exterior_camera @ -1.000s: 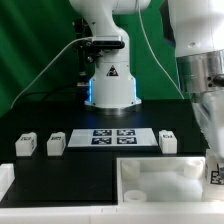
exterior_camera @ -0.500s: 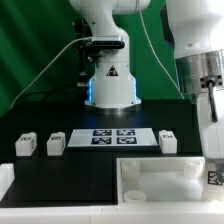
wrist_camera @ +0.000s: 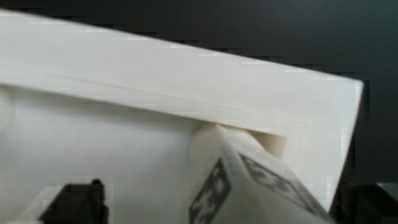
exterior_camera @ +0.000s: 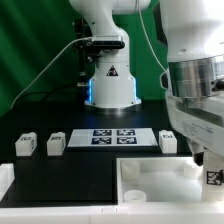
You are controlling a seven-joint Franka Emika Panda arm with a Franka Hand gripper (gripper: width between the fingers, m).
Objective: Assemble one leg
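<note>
No legible writing, only square tags on the leg (wrist_camera: 246,182) standing in the tabletop (wrist_camera: 196,75) corner; end effector (exterior_camera: 205,150) open.

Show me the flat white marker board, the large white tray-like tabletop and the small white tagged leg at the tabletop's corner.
marker board (exterior_camera: 112,136), exterior view, middle tags.
tabletop (exterior_camera: 160,180), exterior view, bare floor.
leg (exterior_camera: 213,176), exterior view, tagged face.

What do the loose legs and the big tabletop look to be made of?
The legs look like matte white plastic: blocky, evenly coloured, each with a printed black-and-white tag. The tabletop looks like the same smooth white plastic, with moulded-looking raised walls and no visible grain; it could be painted instead.
</note>
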